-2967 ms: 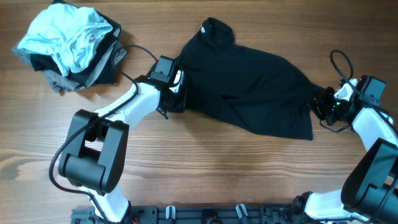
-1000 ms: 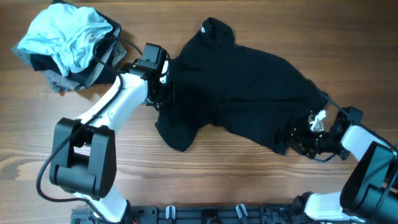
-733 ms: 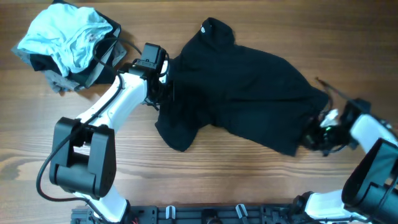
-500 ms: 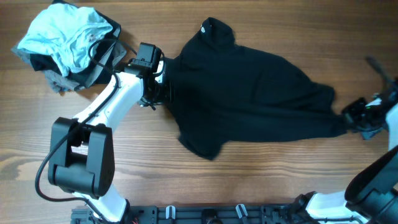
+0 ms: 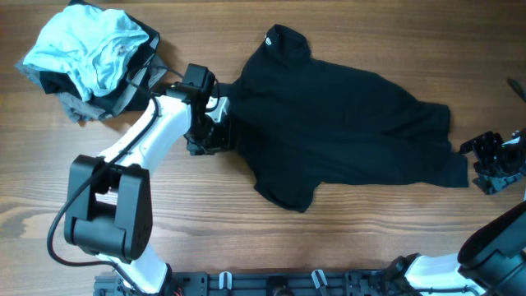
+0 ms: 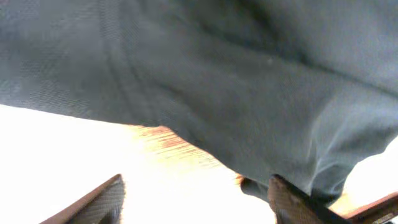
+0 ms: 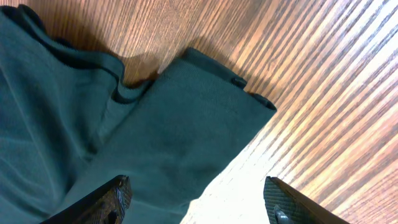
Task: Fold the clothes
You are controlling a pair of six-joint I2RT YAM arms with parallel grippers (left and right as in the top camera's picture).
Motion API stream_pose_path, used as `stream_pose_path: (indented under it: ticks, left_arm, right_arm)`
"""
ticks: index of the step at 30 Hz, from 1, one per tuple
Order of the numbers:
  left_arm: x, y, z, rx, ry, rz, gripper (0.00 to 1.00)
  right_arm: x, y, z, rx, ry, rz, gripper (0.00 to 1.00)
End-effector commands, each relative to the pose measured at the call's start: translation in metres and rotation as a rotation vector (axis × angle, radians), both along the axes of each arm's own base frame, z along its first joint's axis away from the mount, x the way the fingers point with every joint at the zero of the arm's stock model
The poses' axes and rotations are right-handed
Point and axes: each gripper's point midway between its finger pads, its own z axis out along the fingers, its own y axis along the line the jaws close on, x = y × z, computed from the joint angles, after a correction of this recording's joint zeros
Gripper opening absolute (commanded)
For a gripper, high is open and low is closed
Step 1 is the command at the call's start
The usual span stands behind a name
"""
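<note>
Black shirt (image 5: 345, 123): spread, unfolded | left gripper (image 5: 215, 133): jaws wide, empty, shirt's 9 o'clock edge | right gripper (image 5: 482, 160): wide, empty, 3 o'clock | next: pinch edge, first fold.

Garment pile (image 5: 86, 53) near left hand (image 5: 209, 136)
</note>
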Motion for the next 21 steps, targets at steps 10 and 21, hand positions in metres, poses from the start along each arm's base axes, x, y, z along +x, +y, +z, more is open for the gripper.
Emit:
stream_pose_path:
  ticks: [10,21]
  left_arm:
    - [0.047,0.03,-0.046,0.211,-0.186,0.03,0.04]
    - [0.092,0.068,0.003,-0.115,-0.192,0.3,0.39]
  right_arm:
    - [0.013,0.012,0.006,0.059,-0.07,0.067,0.73]
    - [0.027,0.035,0.011,0.113,-0.136,0.193,0.72]
